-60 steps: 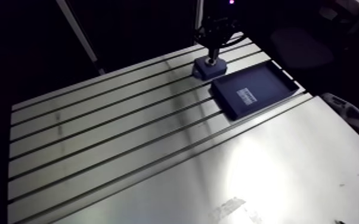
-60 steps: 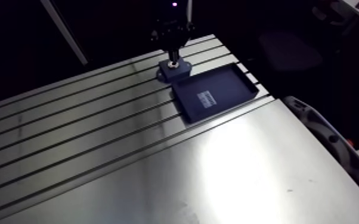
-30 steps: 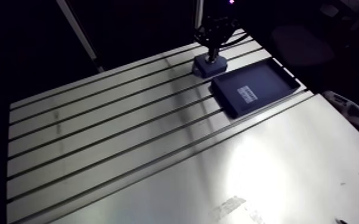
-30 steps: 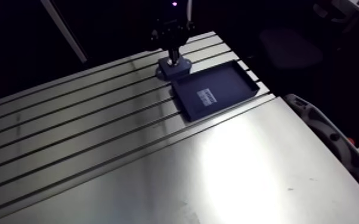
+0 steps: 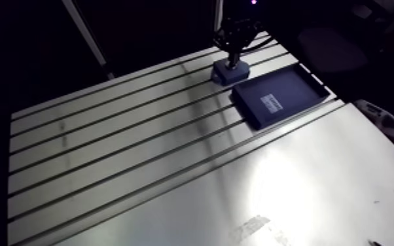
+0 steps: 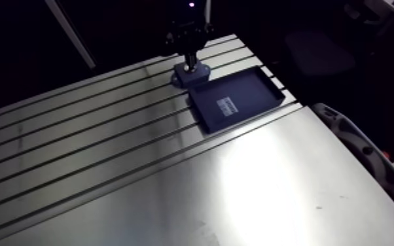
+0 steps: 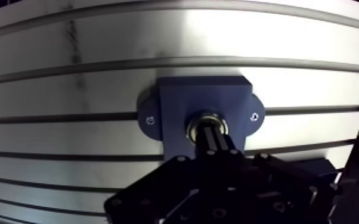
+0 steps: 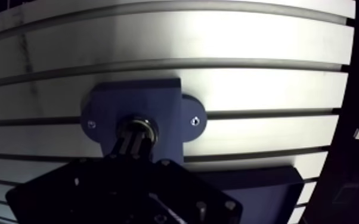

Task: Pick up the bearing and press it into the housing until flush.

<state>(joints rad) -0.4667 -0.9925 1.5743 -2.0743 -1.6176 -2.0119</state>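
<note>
My jaws closed tight, tips on bearing (image 7: 207,127) in housing (image 7: 176,101), table (image 5: 141,150) far edge; nothing moved since earlier, probably seated.

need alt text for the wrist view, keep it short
The hand, fingers closed together, rests its tips on a metal bearing sitting in the round bore of a dark blue housing. The housing has a screw hole in each side ear and sits on a slotted aluminium table.

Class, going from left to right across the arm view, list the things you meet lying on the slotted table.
First the blue housing, then the dark tray.
</note>
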